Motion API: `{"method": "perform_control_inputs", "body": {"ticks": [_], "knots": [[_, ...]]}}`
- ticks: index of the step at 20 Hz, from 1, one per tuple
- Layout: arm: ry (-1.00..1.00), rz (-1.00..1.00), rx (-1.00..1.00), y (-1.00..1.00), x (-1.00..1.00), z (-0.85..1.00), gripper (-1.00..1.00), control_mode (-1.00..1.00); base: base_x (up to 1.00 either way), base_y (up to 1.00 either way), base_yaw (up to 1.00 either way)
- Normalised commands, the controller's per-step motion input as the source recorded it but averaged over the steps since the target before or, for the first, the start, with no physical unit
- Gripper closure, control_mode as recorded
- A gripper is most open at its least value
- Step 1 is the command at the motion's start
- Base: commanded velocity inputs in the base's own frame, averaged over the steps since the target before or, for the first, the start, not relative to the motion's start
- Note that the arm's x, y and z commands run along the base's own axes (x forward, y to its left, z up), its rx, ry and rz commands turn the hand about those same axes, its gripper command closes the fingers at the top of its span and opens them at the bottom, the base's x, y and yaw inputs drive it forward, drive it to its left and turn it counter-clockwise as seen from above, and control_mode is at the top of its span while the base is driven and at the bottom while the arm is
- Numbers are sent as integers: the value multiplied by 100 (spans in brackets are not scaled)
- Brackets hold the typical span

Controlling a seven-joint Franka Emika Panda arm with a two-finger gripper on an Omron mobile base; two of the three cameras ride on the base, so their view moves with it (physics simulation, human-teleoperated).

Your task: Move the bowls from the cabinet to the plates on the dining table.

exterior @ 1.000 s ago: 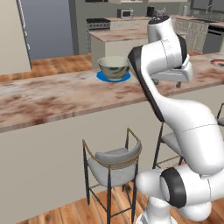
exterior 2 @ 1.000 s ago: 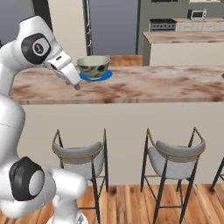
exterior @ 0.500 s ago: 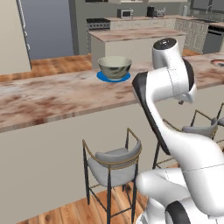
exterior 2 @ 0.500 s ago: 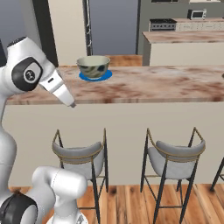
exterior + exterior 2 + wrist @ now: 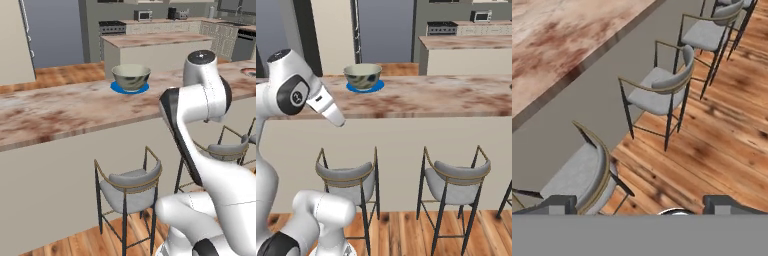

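One grey-white bowl (image 5: 131,76) (image 5: 362,76) sits upright on the blue plate (image 5: 116,88) (image 5: 377,86) on the marble dining table (image 5: 60,112) (image 5: 446,97). At the table's far right edge lies what looks like a reddish-brown plate (image 5: 249,71). My gripper (image 5: 643,205) is open with nothing between its fingers, and it looks down at stools and the floor. The hand (image 5: 331,109) hangs in front of the table's near edge, below and left of the bowl and apart from it. The cabinet is in the background.
Grey-seated metal stools (image 5: 131,182) (image 5: 346,177) (image 5: 458,175) (image 5: 662,90) stand along the table's cream side on the wood floor. A shorter marble island (image 5: 155,42) (image 5: 466,45) stands behind the table. My own arm (image 5: 200,105) rises close to the table's edge.
The arm has drawn back from the bowl, and the hand has moved from beside the plate to in front of the table's edge. The bowl stays on the blue plate.
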Motion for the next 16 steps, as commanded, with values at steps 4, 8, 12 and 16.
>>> {"method": "perform_control_inputs", "body": {"ticks": [4,8,12,16], "knots": [[1,21,13,0,45,0,-100,-100,0,0,0],[3,13,10,0,56,0,-100,-100,0,0,0],[0,0,0,0,0,0,-100,100,34,5,11],[0,0,0,0,0,0,-100,100,-12,30,10]]}}
